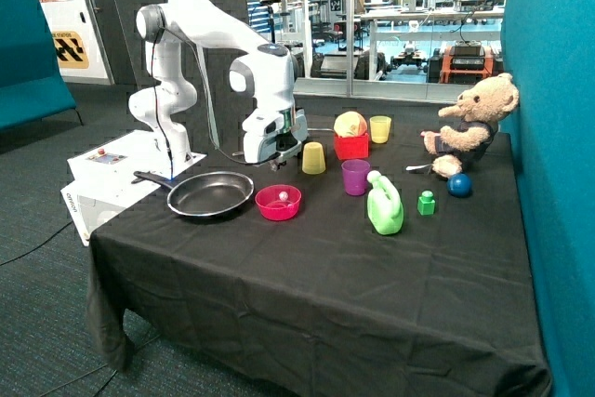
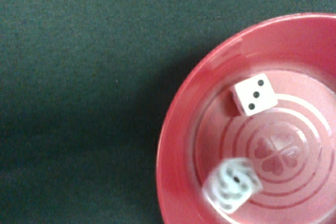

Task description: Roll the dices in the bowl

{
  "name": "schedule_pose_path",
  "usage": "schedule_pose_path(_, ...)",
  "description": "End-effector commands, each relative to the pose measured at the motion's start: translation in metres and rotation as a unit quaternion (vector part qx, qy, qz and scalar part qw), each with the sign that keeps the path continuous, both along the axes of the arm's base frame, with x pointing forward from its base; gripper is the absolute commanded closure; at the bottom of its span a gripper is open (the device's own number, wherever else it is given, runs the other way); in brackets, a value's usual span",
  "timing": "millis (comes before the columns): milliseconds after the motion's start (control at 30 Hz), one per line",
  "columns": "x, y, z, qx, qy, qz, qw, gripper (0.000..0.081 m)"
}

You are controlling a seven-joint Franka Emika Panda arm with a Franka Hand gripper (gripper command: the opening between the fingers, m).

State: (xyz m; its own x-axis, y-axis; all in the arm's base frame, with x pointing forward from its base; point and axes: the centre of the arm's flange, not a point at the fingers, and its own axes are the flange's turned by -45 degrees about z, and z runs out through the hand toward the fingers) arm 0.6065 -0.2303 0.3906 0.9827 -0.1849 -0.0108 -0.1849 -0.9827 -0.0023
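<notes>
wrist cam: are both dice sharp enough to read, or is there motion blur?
Wrist view: one die is sharp, showing three pips; the other die is smeared by motion blur, so its face is unreadable. Both lie inside the pink bowl. Outside view: the gripper sits behind the bowl, with only a pale speck visible inside.

The white arm is seen rising from its base at the left edge of the worktop, folded at the elbow and bent forward. The wrist is turned straight down. The gripper is held raised — some way above the worktop, behind the bowl and beside the pan — with nothing seen in its hold. In the wrist view, no part of the gripper is seen.
</notes>
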Motion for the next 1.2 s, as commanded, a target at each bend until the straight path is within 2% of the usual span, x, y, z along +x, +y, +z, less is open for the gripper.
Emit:
schedule_pose_path(0, -0.003, 0.0, -0.001, -0.0021, -0.0051, 0.001, 1.0, 0.0153)
schedule_pose_path(333, -0.01, 0.004, 0.001, -0.00206, -0.0051, 0.01, 0.9999, 0.0201)
schedule_pose_path(633, -0.022, 0.017, 0.007, -0.00196, -0.0051, 0.03, 0.9995, 0.0303)
schedule_pose_path(867, -0.032, 0.036, 0.015, -0.00184, -0.0052, 0.052, 0.9986, 0.0381)
schedule_pose_path(1167, -0.044, 0.064, 0.027, -0.00166, -0.0052, 0.087, 0.9962, 0.0412)
